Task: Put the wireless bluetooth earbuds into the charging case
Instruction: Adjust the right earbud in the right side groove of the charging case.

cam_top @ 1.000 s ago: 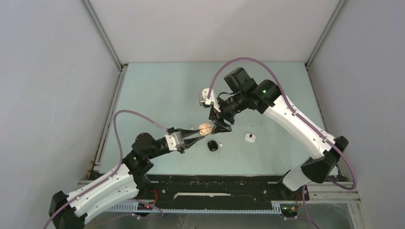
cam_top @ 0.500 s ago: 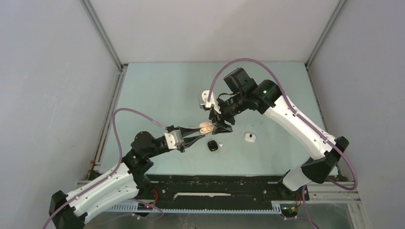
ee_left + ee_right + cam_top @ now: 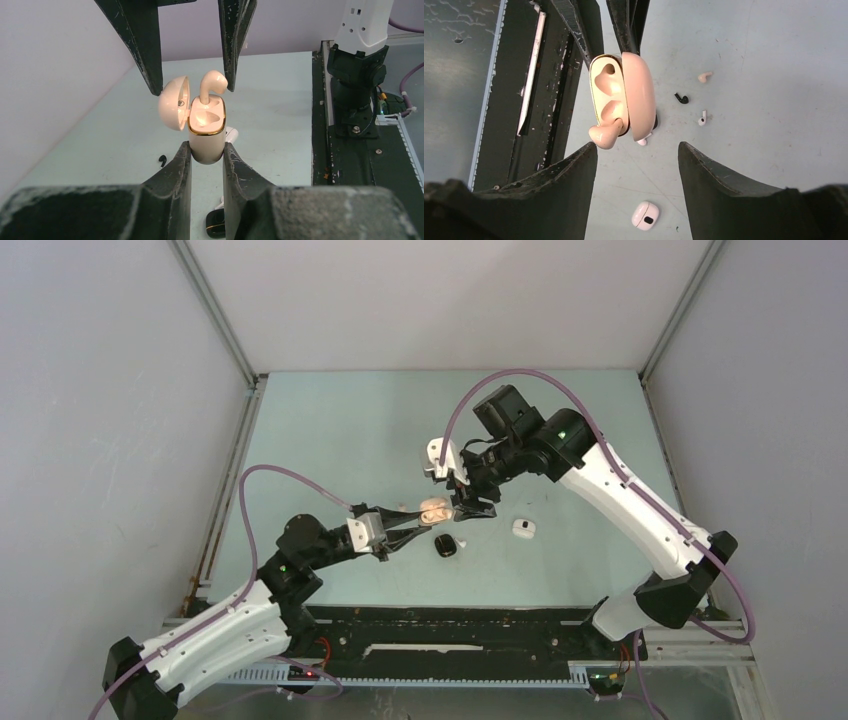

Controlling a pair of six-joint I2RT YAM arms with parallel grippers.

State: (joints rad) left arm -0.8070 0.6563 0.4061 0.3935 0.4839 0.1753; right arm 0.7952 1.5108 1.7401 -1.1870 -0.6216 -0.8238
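The right claw hangs wide above the beige case, whose raised lid and upstanding earbud crowd the gap between its fingers. Down the case's flanks the left claw blocks entry. A black case and a white case dot the counter below, its back half open.

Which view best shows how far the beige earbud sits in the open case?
Left wrist: the beige earbud stands close and unblocked, half out of the beige case. Right wrist shows it poking from the case's end beside the lid. Top external shows only a pale speck.
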